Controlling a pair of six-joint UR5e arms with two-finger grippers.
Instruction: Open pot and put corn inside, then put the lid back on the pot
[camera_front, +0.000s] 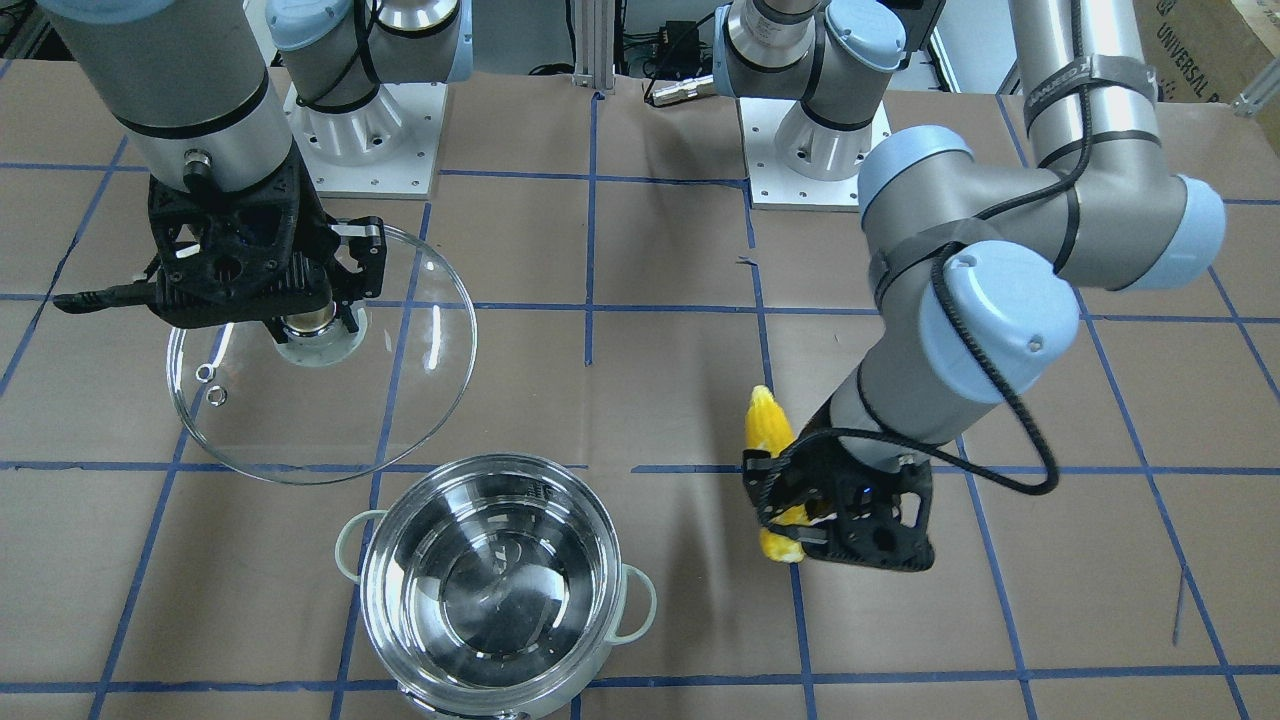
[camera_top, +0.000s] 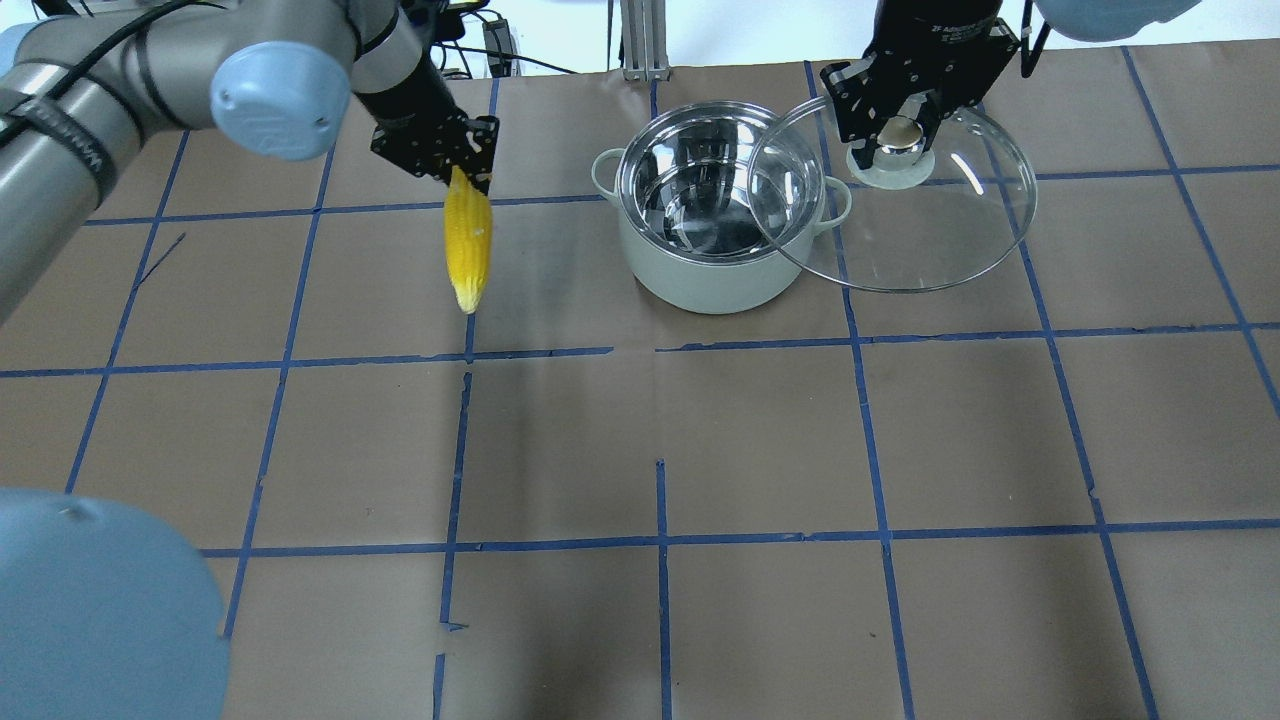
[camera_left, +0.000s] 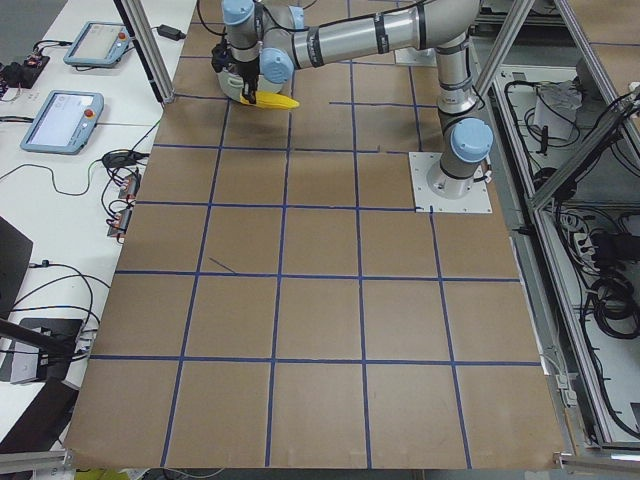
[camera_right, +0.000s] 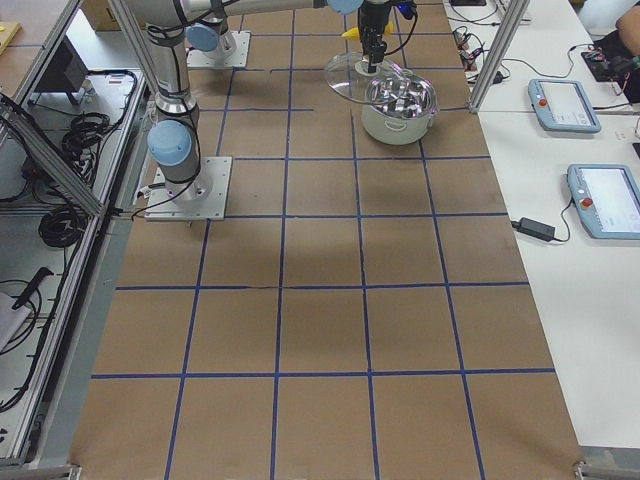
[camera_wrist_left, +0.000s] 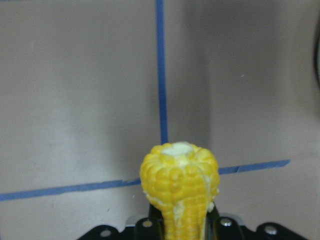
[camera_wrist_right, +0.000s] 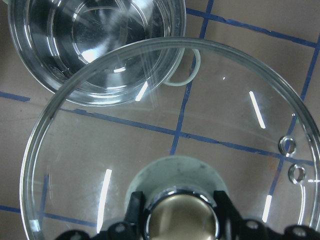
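The pot (camera_top: 700, 280) stands open and empty at the table's far side; it also shows in the front view (camera_front: 490, 590). My left gripper (camera_top: 458, 176) is shut on the thick end of the yellow corn (camera_top: 467, 240) and holds it above the table, apart from the pot, on the left in the overhead view. The corn also shows in the front view (camera_front: 768, 425) and the left wrist view (camera_wrist_left: 180, 182). My right gripper (camera_top: 898, 135) is shut on the knob of the glass lid (camera_top: 930, 240) and holds it raised beside the pot. In the right wrist view the lid (camera_wrist_right: 175, 125) overlaps the pot's rim (camera_wrist_right: 95, 45).
The table is covered in brown paper (camera_top: 660, 450) with a grid of blue tape lines. The two arm bases (camera_front: 365, 140) stand on white plates at the robot's side. Tablets and cables (camera_right: 585, 195) lie on the white bench beyond the table's far edge.
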